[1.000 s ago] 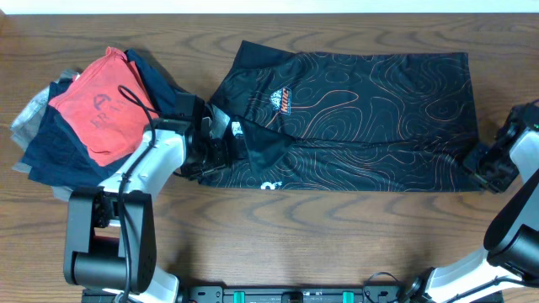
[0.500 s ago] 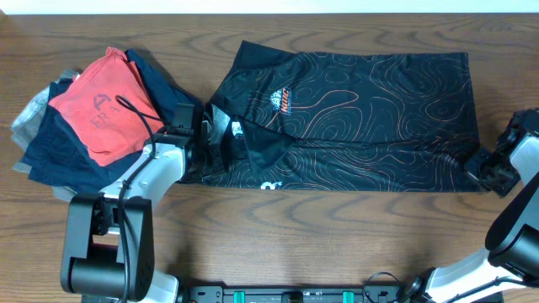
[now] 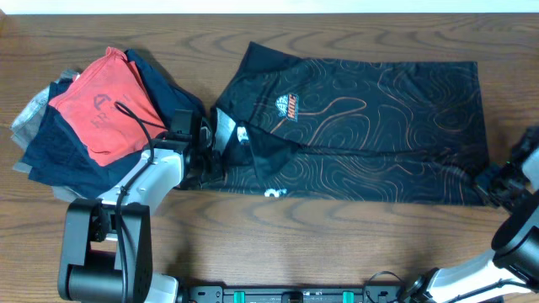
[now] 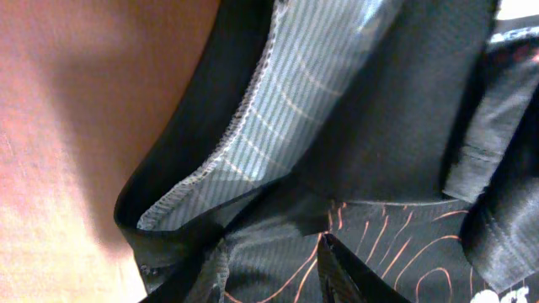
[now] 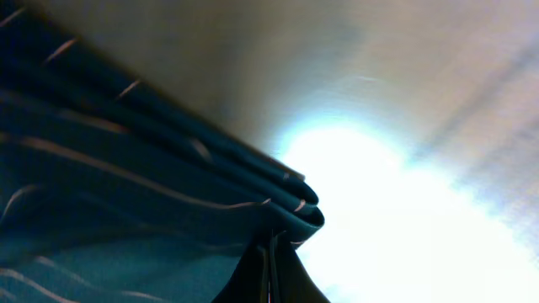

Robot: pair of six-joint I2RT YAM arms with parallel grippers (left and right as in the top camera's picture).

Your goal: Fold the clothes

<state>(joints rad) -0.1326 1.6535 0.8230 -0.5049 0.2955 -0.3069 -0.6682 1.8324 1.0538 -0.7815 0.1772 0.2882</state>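
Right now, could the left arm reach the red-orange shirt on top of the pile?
Probably yes: the red-orange shirt lies uncovered on the navy garments, close beside the left gripper, which is busy at the edge of the jersey.

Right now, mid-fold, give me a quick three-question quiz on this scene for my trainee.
1. True or false: the right gripper is shut on a corner of the jersey.
2. Multiple choice: the red shirt lies A) on top of the pile left of the jersey, B) under the jersey, C) in the right gripper.
3. Short answer: which end of the jersey does the left gripper reach?
Key: 1 true; 2 A; 3 the collar end.
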